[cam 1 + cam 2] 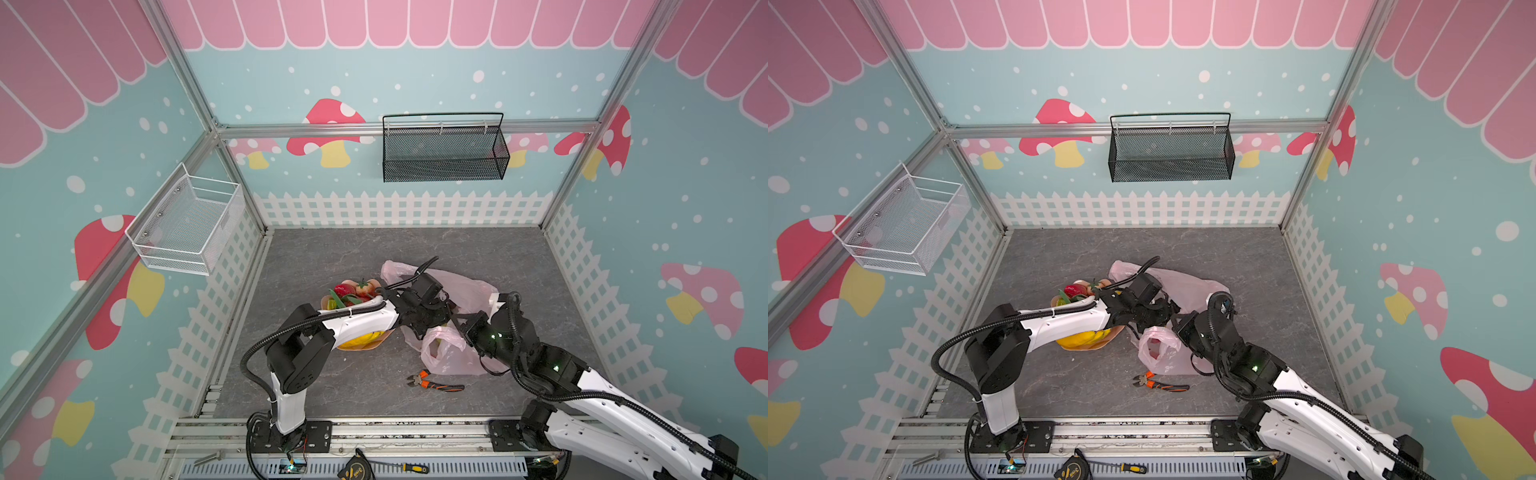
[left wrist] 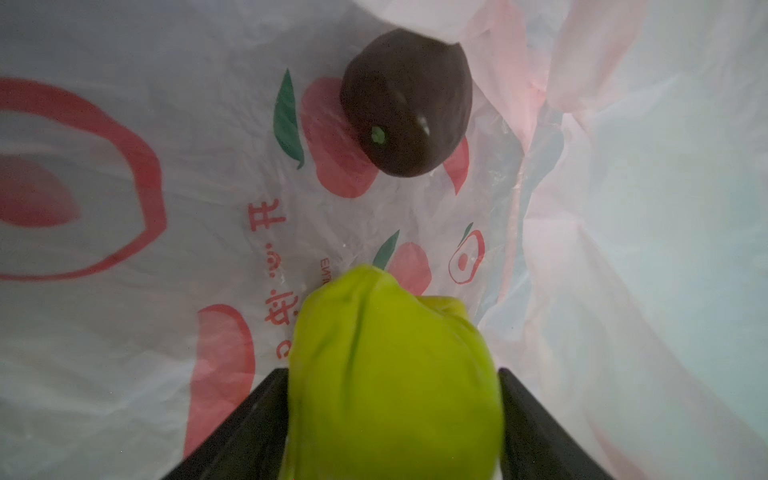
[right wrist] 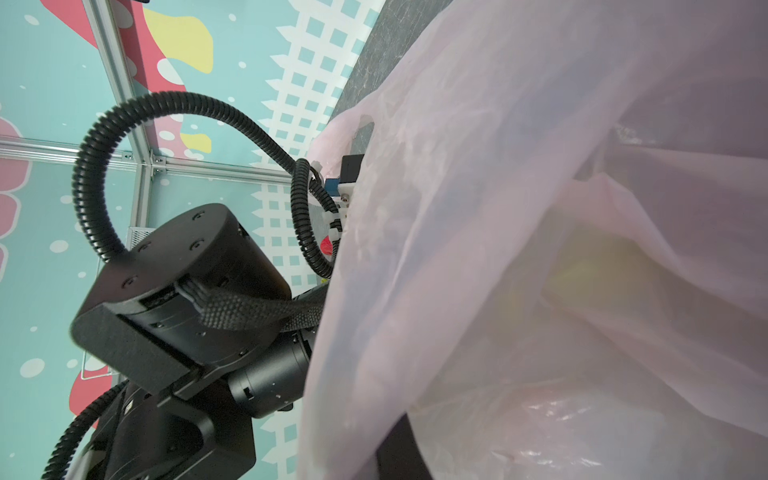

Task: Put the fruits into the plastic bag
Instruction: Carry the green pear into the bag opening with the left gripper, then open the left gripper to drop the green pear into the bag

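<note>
**Top views.** The grey table [image 1: 332, 257] carries the pink plastic bag [image 1: 465, 286], crumpled near its middle; just to the bag's left stands a peach plate [image 1: 374, 345], with red fruits [image 1: 345, 290] at its far side and a yellow banana bunch [image 1: 361, 338] at its near side, the bunch partly under the left arm [image 1: 357, 320]; that arm reaches across the plate to the bag's mouth, its tip hidden among the film; the right gripper [image 1: 460, 321] meets the bag from the opposite side, jaws pressed together on a fold of the rim; a yellowish-green shape shows through the bag's near lobe in the top left view; orange-handled cutters [image 1: 432, 382] lie on the table just in front of the bag, apart from it.

**Left wrist view.** The left gripper [image 2: 392, 370] is inside the bag; its black fingers [image 2: 249, 415] flank a bumpy green fruit [image 2: 395, 374], which is blurred; whether they pinch it or stand clear cannot be told; beyond it a dark brown fruit [image 2: 407, 104] rests on the printed film, apart from the green one.

**Right wrist view.** Bag film fills most of the view, draped over the right gripper; one dark finger [image 3: 399, 449] shows beneath it; a yellowish shape glows through the film, unidentifiable; the left arm's black joints lie beside the bag.
</note>
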Robot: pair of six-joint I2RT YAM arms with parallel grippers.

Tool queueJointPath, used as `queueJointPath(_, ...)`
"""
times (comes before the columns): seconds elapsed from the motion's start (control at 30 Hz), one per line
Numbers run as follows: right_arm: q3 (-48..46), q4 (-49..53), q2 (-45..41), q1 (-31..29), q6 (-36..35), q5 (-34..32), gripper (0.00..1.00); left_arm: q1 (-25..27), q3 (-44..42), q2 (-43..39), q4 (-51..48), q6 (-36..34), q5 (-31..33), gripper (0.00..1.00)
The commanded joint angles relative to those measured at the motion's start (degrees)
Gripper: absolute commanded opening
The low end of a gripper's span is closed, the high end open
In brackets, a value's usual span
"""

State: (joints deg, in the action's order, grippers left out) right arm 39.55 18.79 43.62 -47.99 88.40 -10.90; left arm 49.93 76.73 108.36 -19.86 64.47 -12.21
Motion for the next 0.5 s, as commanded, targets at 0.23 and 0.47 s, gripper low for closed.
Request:
queueJointPath(0.23,-1.14,-1.27,-1.24,0.17,1.29,-1.37,0.00,0.00,3.31,-1.18,-1.76,0.10,0.21,0.92)
queueJointPath(0.47,-1.64,-1.19,-2.03,0.22,1.66,-1.83,0.00,-0.09,5.78,-4.07,-6.80,-4.05,1.42,0.92)
